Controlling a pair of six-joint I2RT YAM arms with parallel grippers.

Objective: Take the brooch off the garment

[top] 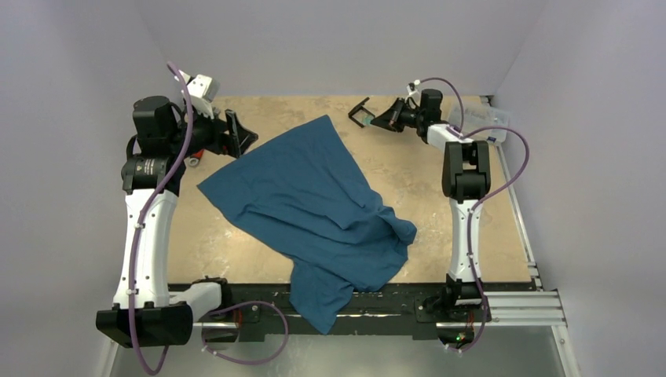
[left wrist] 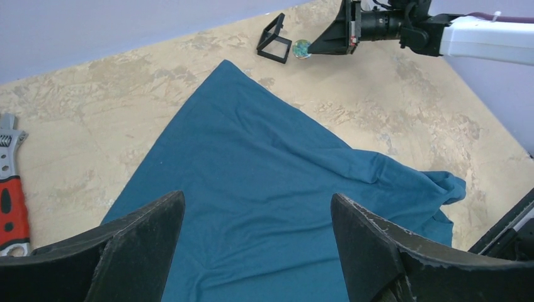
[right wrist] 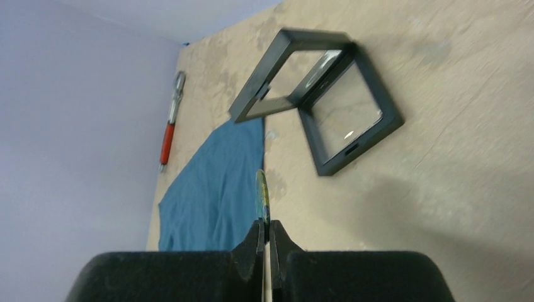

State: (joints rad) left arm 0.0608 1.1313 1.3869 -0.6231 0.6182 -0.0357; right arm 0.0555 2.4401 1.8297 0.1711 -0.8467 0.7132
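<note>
The garment (top: pixel 314 196), a dark teal-blue T-shirt, lies spread and crumpled across the table, its lower end hanging over the near edge; it also shows in the left wrist view (left wrist: pixel 271 189) and the right wrist view (right wrist: pixel 211 189). My right gripper (right wrist: pixel 264 221) is shut on the brooch (right wrist: pixel 261 195), a small flat round disc held edge-on above the table at the back, off the shirt. It shows in the left wrist view as a pale disc (left wrist: pixel 302 48) at the right gripper's (left wrist: pixel 313 50) tip. My left gripper (left wrist: pixel 258 201) is open and empty above the shirt's left part.
A small black square frame (right wrist: pixel 315 94) stands open on the table just beyond the brooch, also in the top view (top: pixel 360 112). A red-handled wrench (left wrist: pixel 9 189) lies at the far left. The walls close in the back and sides.
</note>
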